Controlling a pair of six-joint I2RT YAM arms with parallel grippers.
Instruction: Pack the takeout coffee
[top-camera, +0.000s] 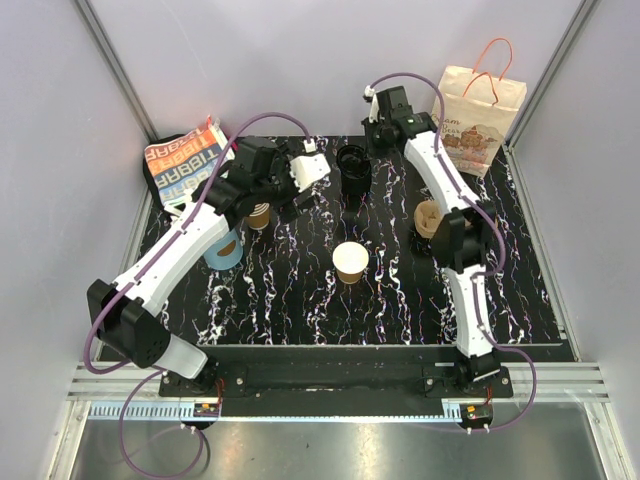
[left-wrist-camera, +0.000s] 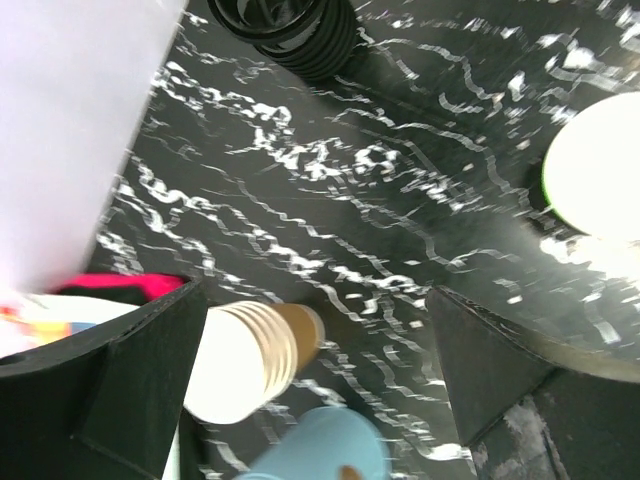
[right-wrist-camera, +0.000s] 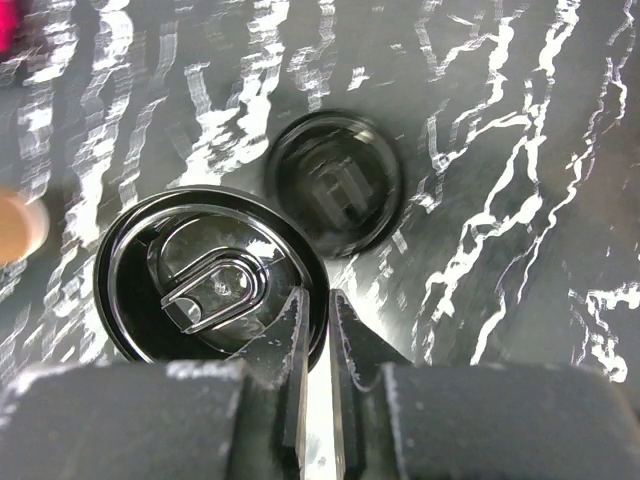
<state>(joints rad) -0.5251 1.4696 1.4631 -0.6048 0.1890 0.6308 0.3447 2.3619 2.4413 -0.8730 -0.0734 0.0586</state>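
Black white-veined tabletop (top-camera: 300, 300): the right gripper (right-wrist-camera: 318, 300), nearly pressed together, pinches the rim of the black lid stack (right-wrist-camera: 215, 285). On the near side of that stack stands the takeout coffee cup (top-camera: 350, 262), open-topped. Left of the stack, the left gripper (left-wrist-camera: 320, 330) is spread wide and a striped packet (top-camera: 185, 165) reads "RABBIT".

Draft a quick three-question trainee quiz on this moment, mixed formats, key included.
1. True or false: the left gripper is open, with the stack of paper cups beside one finger.
2. Multiple choice: the right gripper pinches A) a blue cup, B) the rim of a black lid, C) a paper bag handle.
3. Fill in: the lone paper cup at mid-table has no ____.
Key: 1 true; 2 B; 3 lid.
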